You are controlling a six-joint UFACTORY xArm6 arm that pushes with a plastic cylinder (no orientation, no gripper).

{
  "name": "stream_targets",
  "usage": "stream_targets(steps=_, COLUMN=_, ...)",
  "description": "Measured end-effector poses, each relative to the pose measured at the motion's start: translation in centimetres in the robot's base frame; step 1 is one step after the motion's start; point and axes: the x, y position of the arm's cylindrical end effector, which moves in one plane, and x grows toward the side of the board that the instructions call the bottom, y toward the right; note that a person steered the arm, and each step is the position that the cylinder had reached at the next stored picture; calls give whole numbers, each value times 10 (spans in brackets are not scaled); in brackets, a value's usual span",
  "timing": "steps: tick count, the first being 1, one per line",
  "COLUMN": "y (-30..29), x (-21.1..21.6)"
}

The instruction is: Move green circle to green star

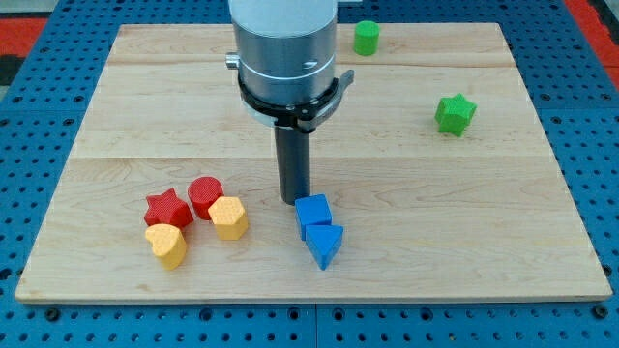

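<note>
The green circle stands near the view's top edge of the wooden board, right of the arm's body. The green star lies lower and further to the view's right. My tip rests on the board near the middle, just left of and touching or almost touching the blue cube. The tip is far from both green blocks, below and left of them.
A blue triangle lies just below the blue cube. At the lower left a red star, a red circle, a yellow hexagon and a yellow heart cluster together. The wooden board sits on a blue pegboard.
</note>
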Motion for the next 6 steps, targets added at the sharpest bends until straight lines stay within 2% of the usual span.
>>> stream_targets(steps=2, y=19, x=-7)
stream_targets(steps=6, y=3, x=-204)
